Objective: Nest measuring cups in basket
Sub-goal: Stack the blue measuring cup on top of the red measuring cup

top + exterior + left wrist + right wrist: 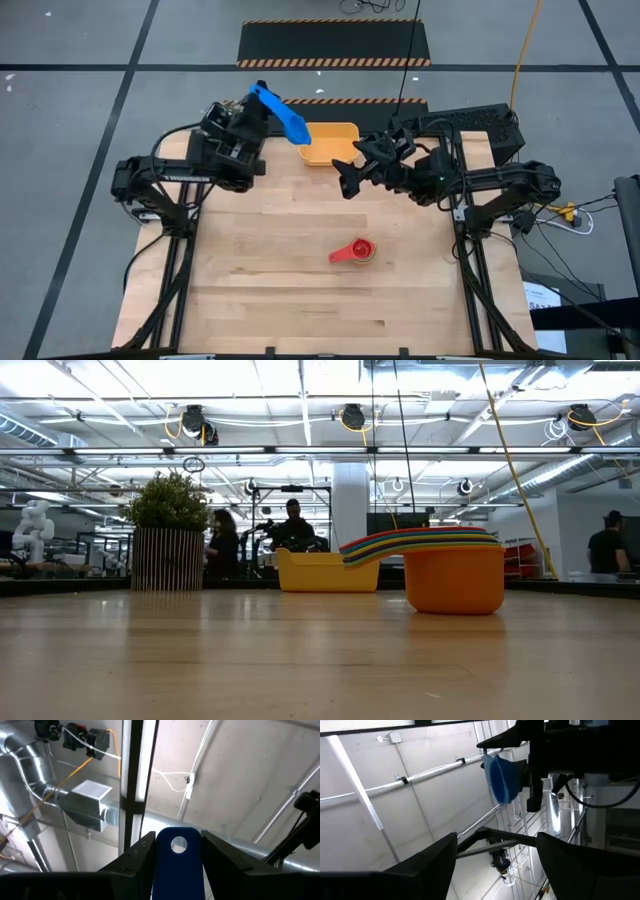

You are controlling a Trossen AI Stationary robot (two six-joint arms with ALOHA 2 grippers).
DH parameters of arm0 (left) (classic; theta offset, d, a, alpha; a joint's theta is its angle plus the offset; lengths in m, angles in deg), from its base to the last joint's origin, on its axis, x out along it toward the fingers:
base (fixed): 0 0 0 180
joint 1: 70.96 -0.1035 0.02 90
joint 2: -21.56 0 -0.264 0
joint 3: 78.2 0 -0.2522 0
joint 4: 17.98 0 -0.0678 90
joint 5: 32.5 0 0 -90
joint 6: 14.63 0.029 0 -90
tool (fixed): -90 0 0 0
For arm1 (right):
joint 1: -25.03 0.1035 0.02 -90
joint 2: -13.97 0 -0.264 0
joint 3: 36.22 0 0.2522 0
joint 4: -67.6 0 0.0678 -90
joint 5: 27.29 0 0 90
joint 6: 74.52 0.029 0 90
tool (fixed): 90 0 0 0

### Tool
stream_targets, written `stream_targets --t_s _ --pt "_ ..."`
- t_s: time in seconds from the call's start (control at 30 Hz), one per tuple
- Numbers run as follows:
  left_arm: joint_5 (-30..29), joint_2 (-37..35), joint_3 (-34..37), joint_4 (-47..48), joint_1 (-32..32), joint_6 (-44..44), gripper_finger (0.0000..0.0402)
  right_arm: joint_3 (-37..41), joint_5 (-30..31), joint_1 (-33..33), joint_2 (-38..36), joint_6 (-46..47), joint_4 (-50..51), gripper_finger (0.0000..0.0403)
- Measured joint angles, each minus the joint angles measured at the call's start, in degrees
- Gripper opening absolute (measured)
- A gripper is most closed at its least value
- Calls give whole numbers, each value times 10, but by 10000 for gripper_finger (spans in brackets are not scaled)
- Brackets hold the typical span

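Note:
My left gripper (262, 102) is raised over the table's far left part, shut on a blue measuring cup (285, 118) that slants toward the orange-yellow basket (330, 145) at the far edge. The right wrist view shows that cup (502, 777) up in the air. My right gripper (352, 168) is open and empty, just in front of the basket. The other cups stand nested, red on top (353, 252), on the table's middle. In the low view this stack (450, 575) rests on an orange cup's base, with the handles fanned to the left. Neither gripper appears in the low view. My left gripper pinches the blue cup's flat handle (177, 870) between its two fingers. The handle lies along the fingers, and its holed free end (177, 845) shows between the fingertips. The cup is lifted clear of the table, above the basket's left end.
A small potted plant (170, 530) stands beyond the table's far left, near the basket (327, 572). Bare wooden tabletop (260, 280) lies around the nested stack. People stand in the room behind the table.

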Motion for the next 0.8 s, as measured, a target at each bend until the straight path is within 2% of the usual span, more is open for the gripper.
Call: stream_targets --t_s 0.13,0.23,0.53,0.67,0.8 --pt "3 0 -24 10 21 -15 145 15 -35 -13 -1 -5 -1 263" --pt "8 -2 -43 38 42 13 145 28 -56 -24 -5 -4 -1 263" --pt "8 0 -77 146 82 97 145 34 -31 -40 -7 -6 7 263" --pt "13 0 -77 162 70 118 145 35 -69 -48 -7 13 4 263" --pt "67 0 -77 183 41 78 145 35 -128 -54 -7 39 -18 263"
